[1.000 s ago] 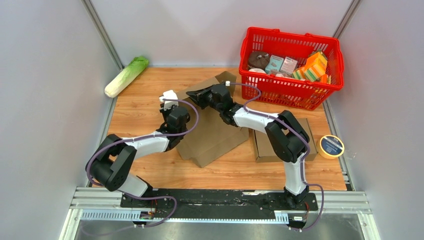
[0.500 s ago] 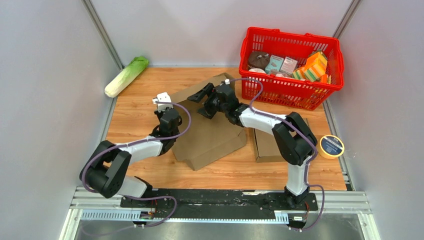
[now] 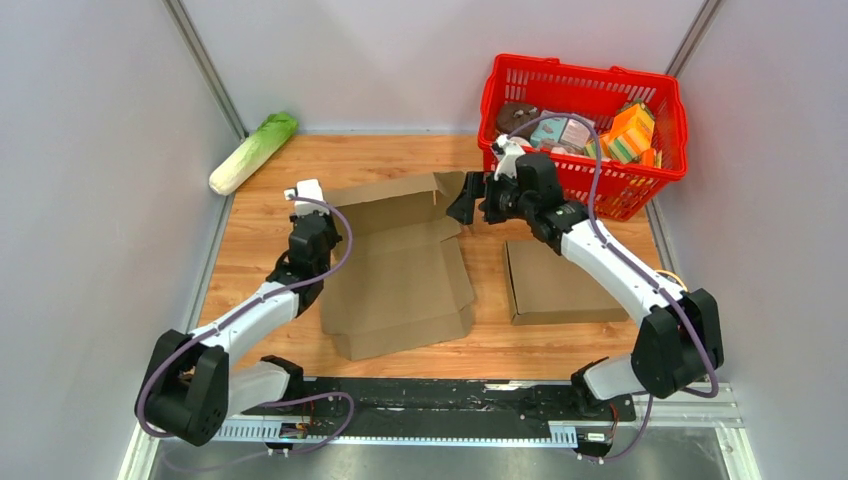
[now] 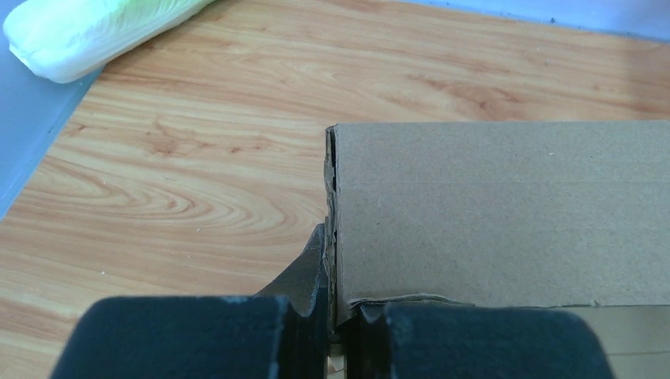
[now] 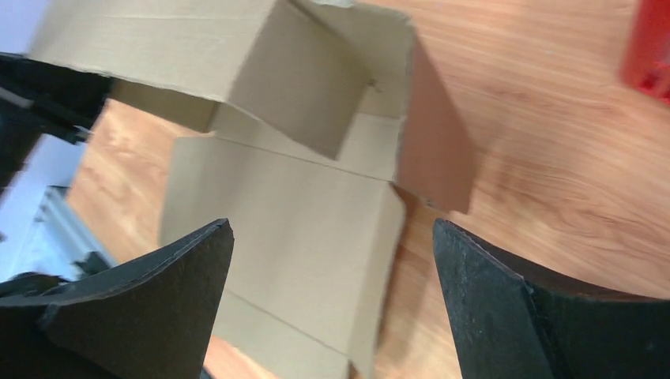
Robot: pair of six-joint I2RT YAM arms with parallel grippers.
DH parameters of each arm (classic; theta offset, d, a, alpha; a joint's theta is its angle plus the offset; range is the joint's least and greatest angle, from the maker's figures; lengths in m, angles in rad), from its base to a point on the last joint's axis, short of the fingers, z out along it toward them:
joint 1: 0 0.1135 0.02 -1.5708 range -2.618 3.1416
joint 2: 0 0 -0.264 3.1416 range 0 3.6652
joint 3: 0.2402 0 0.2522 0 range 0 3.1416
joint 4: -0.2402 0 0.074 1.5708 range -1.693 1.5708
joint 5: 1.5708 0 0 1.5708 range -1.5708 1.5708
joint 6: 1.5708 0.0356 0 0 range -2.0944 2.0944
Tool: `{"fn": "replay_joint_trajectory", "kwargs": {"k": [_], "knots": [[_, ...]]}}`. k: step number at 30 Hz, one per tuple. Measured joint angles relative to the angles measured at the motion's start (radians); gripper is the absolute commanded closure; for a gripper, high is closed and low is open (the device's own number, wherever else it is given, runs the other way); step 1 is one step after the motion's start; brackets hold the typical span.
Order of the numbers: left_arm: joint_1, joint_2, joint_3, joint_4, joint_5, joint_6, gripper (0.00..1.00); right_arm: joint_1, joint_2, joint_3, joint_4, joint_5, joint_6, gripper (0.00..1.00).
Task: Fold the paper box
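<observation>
The brown paper box (image 3: 400,265) lies opened out on the wooden table, its back wall and a right flap standing up. My left gripper (image 3: 320,212) is shut on the box's left edge; in the left wrist view the cardboard (image 4: 498,205) is pinched between the jaws of the left gripper (image 4: 336,304). My right gripper (image 3: 468,203) hovers open just right of the box's back right flap and holds nothing. From the right wrist, the box (image 5: 300,205) lies below and beyond the wide-apart fingers of the right gripper (image 5: 332,229).
A second flat cardboard piece (image 3: 560,282) lies right of the box, under the right arm. A red basket (image 3: 600,195) full of groceries stands at the back right. A cabbage (image 3: 253,152) (image 4: 87,31) lies at the back left by the wall.
My right gripper let go of the box's back flap, opened wide and drew back right toward the basket. The left gripper closed on the box's edge and held it.
</observation>
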Motion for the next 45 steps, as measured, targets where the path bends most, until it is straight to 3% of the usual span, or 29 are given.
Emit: {"fn": "replay_joint_trajectory", "kwargs": {"k": [7,13,19,22,23,26,33,34,37,38,40,41,42,43,44,45], "knots": [[0.050,-0.030,0.084,-0.178,0.090,0.006,1.00,-0.005,-0.033,-0.054,-0.021,0.063,-0.083,0.07],[0.053,-0.056,0.082,-0.217,0.139,-0.006,1.00,0.082,-0.119,-0.049,-0.033,0.144,-0.057,0.00],[0.053,-0.070,0.082,-0.255,0.162,-0.016,1.00,0.176,-0.132,0.114,-0.129,0.313,-0.024,0.00],[0.053,-0.090,0.082,-0.259,0.167,-0.030,1.00,0.183,-0.063,0.247,-0.190,0.359,0.038,0.01],[0.053,-0.093,0.082,-0.259,0.167,-0.034,1.00,0.183,-0.020,0.305,-0.209,0.369,0.063,0.08],[0.053,-0.100,0.082,-0.259,0.169,-0.051,1.00,0.183,0.080,0.407,-0.230,0.366,0.142,0.18],[0.053,-0.111,0.080,-0.256,0.176,-0.086,1.00,0.167,0.156,0.402,-0.229,0.256,0.370,0.30],[0.053,-0.117,0.079,-0.256,0.177,-0.089,1.00,0.165,0.154,0.393,-0.223,0.251,0.395,0.36],[0.053,-0.136,0.077,-0.256,0.182,-0.102,1.00,0.151,0.145,0.324,-0.145,0.215,0.502,0.72],[0.053,-0.142,0.076,-0.256,0.183,-0.106,1.00,0.148,0.145,0.303,-0.118,0.201,0.532,1.00],[0.053,-0.149,0.072,-0.262,0.178,-0.106,1.00,0.140,0.142,0.244,-0.027,0.169,0.623,1.00],[0.056,-0.150,0.066,-0.267,0.175,-0.109,1.00,0.135,0.140,0.211,0.038,0.156,0.675,0.92],[0.058,-0.151,0.061,-0.267,0.177,-0.116,1.00,0.130,0.138,0.171,0.121,0.138,0.715,0.72],[0.060,-0.152,0.058,-0.269,0.175,-0.125,1.00,0.125,0.136,0.142,0.171,0.126,0.730,0.42],[0.059,-0.154,0.057,-0.272,0.174,-0.130,1.00,0.121,0.135,0.121,0.205,0.122,0.736,0.00],[0.060,-0.156,0.057,-0.279,0.173,-0.131,1.00,0.116,0.135,0.115,0.215,0.121,0.721,0.00]]}}
